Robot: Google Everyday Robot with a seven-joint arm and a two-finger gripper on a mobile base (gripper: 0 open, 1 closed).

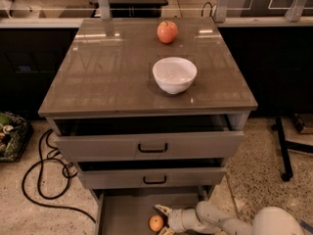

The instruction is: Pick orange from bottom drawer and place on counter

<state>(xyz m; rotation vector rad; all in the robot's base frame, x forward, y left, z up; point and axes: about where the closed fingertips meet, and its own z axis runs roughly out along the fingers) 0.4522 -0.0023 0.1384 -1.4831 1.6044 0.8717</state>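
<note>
The orange [156, 223] lies on the flat grey floor of the open bottom drawer [124, 214], near the lower edge of the camera view. My gripper [163, 220] reaches into that drawer from the right on a white arm. Its fingers are spread, one above and one below the orange's right side, and are closing on it. The counter [112, 77] is the glossy brown-grey top of the grey cabinet above.
A white bowl [174, 74] stands mid-counter and a reddish apple [167, 32] sits at its back. The two upper drawers [151, 146] stand partly pulled out over the bottom one. Black cables [44, 180] lie on the floor at left; a black stand base [283, 151] is at right.
</note>
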